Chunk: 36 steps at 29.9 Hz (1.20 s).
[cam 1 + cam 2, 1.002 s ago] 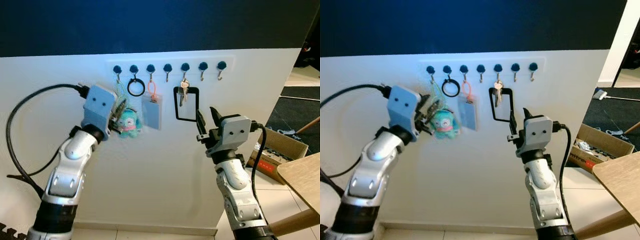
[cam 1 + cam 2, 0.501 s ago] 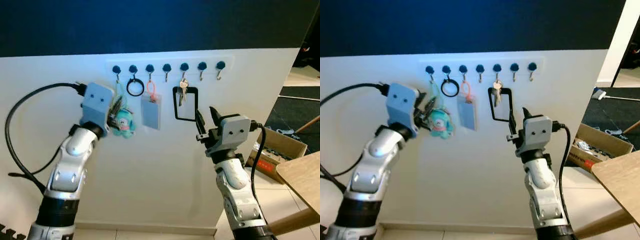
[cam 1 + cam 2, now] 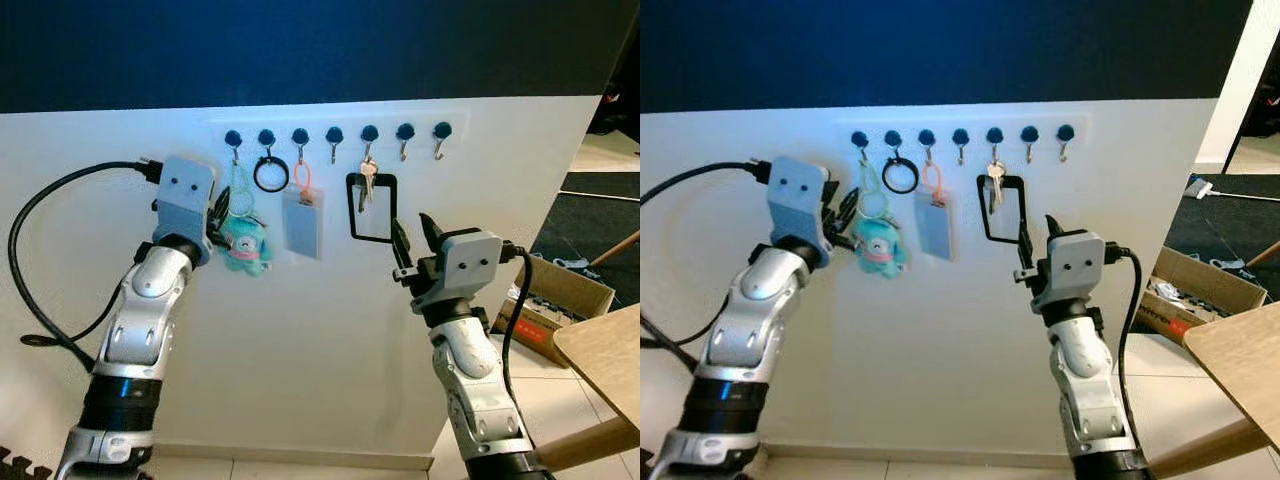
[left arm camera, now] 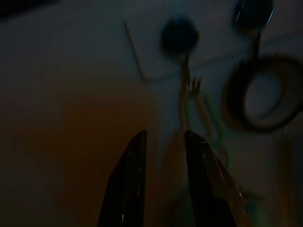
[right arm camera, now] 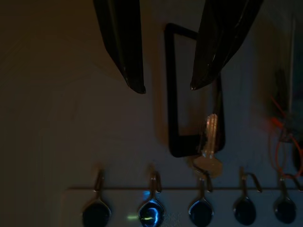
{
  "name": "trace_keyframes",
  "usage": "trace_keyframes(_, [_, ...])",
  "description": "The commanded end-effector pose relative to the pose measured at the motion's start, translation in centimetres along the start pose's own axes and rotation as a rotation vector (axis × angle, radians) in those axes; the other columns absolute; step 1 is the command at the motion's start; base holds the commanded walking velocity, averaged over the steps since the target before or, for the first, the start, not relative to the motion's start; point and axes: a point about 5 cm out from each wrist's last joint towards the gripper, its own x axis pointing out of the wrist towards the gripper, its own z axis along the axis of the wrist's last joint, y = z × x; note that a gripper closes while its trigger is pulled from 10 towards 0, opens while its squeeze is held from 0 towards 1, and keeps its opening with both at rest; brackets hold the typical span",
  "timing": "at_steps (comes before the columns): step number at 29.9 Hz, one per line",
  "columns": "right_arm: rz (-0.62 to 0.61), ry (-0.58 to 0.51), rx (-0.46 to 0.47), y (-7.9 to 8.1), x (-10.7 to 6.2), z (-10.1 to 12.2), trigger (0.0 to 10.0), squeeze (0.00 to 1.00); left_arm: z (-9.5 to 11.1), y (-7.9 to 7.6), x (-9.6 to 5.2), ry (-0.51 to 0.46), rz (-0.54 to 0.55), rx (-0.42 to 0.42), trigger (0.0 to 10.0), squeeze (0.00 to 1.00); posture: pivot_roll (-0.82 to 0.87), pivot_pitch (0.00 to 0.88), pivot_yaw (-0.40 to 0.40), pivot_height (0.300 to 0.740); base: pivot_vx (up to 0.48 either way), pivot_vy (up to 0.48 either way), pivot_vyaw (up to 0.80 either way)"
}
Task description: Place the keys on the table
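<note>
Silver keys (image 3: 366, 184) hang at upper centre, ungrasped; right gripper (image 3: 412, 243), fingers spread, below them, must rise and clamp; left gripper (image 4: 163, 142) parted, empty.

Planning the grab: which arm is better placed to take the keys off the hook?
Right. The right gripper, jaws open, sits just below the keys and their black frame. The left gripper is beside the teal plush keychain, several hooks away.

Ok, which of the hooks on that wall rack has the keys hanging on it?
The fifth hook from the robot's left. Silver keys and a black rectangular frame hang from it, just above the open right gripper; the two hooks to its right are bare.
</note>
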Motion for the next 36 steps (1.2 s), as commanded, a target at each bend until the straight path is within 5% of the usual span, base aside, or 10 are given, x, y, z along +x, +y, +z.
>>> trace_keyframes(1, [0.004,0.012,0.009,0.1,-0.1,-0.3,10.0,0.0,-0.4,-0.3,0.3,0.015,0.005,-0.012,10.0,0.0,0.0,0.079,0.061,0.74,0.0,0.0,0.0])
trace_keyframes(12, [0.0,0.013,0.007,0.1,-0.2,-0.3,10.0,0.0,-0.1,-0.9,1.1,0.002,-0.007,-0.028,10.0,0.0,0.0,0.081,0.066,0.74,0.0,0.0,0.0])
trace_keyframes(15, [0.0,0.013,0.007,0.1,-0.2,-0.2,10.0,0.0,-0.3,-0.9,1.1,0.005,0.001,-0.032,4.3,0.0,0.0,0.081,0.066,0.74,0.0,0.0,0.0])
trace_keyframes(17, [0.0,0.012,0.007,0.1,-0.2,-0.2,10.0,0.0,-0.3,-0.9,1.1,0.007,0.003,-0.033,4.3,0.0,0.0,0.081,0.066,0.74,0.0,0.0,0.0])
trace_keyframes(21, [0.001,0.012,0.006,0.1,-0.1,-0.2,10.0,0.0,-0.6,-0.8,0.9,0.014,0.006,-0.037,0.0,0.0,0.0,0.078,0.065,0.74,0.0,0.0,0.0])
trace_keyframes(26, [0.002,0.01,0.007,0.1,-0.1,-0.2,10.0,0.0,-0.9,-0.6,0.6,0.026,0.018,-0.034,0.0,0.0,0.0,0.078,0.065,0.74,0.0,0.0,0.0])
trace_keyframes(27, [0.003,0.01,0.007,0.1,-0.1,-0.2,10.0,0.0,-1.0,-0.5,0.4,0.032,0.024,-0.031,4.6,0.0,0.0,0.078,0.065,0.74,0.0,0.0,0.0])
trace_keyframes(28, [0.003,0.01,0.007,0.1,-0.1,-0.2,10.0,0.0,-1.0,-0.5,0.4,0.032,0.024,-0.031,4.6,0.0,0.0,0.078,0.065,0.74,0.0,0.0,0.0])
trace_keyframes(29, [0.004,0.01,0.007,0.1,0.0,-0.2,10.0,0.0,-1.1,-0.3,0.2,0.036,0.033,-0.028,10.0,0.0,0.01,0.073,0.06,0.74,0.0,0.0,0.0])
trace_keyframes(36, [0.009,0.009,0.009,0.2,0.1,-0.2,10.0,0.0,1.6,1.4,0.4,-0.038,0.042,0.042,10.0,0.0,0.01,0.075,0.057,0.74,0.0,0.0,0.0])
